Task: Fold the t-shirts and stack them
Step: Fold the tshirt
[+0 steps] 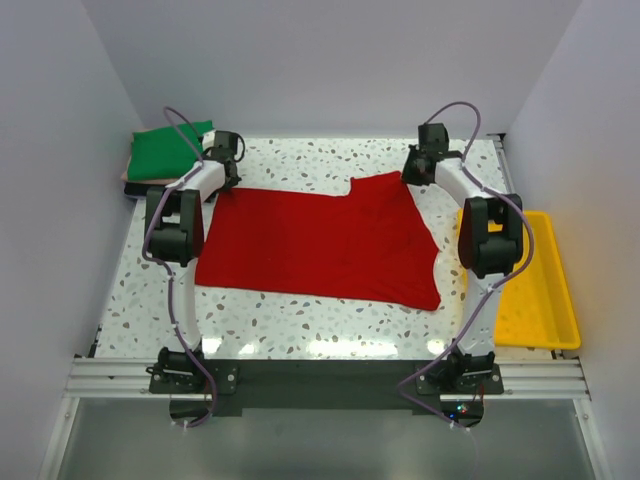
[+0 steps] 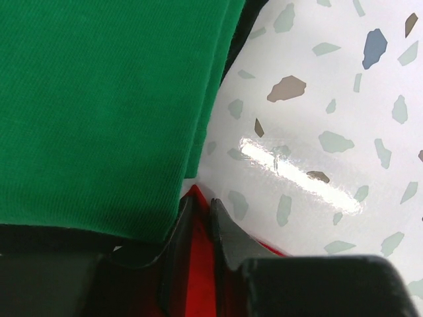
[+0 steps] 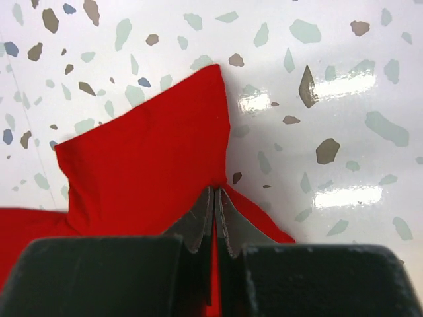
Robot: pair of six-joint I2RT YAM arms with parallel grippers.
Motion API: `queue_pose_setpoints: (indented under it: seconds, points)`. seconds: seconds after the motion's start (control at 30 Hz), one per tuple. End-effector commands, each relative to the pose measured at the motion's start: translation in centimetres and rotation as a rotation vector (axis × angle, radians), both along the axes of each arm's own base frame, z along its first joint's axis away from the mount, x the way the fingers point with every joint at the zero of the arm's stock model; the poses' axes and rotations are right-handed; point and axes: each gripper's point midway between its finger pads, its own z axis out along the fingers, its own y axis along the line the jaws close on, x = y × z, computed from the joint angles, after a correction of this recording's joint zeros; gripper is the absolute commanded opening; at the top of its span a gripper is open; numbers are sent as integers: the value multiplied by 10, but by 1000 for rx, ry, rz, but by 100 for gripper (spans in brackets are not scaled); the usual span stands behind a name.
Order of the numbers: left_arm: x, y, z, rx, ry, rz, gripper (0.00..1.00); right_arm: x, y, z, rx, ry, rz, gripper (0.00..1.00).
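Note:
A bright red t-shirt (image 1: 320,240) lies spread flat across the middle of the table. My left gripper (image 1: 228,160) is at its far left corner, closing on the red cloth (image 2: 198,264). My right gripper (image 1: 418,165) is at its far right corner, shut on the red cloth (image 3: 145,165). A folded green t-shirt (image 1: 165,152) lies at the far left corner of the table, right beside the left gripper, and fills the upper left of the left wrist view (image 2: 99,105). A black edge shows under it. A little pale pink cloth shows under the green t-shirt.
A yellow plastic tray (image 1: 540,290) stands at the right edge of the speckled table (image 1: 300,320), next to the right arm. White walls close in the back and both sides.

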Motion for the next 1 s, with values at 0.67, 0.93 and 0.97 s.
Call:
queue_pose_setpoints:
  seconds: [0.67, 0.93, 0.97]
  points:
    - [19, -2, 75, -12, -172, -21, 0, -11, -20, 63, 54, -159, -60, 0]
    - [9, -2, 87, -18, -196, -22, 0, -33, -24, 61, 66, -141, -77, 0]
    - [6, -2, 87, -19, -195, -20, 0, -38, -24, 57, 68, -131, -79, 0]
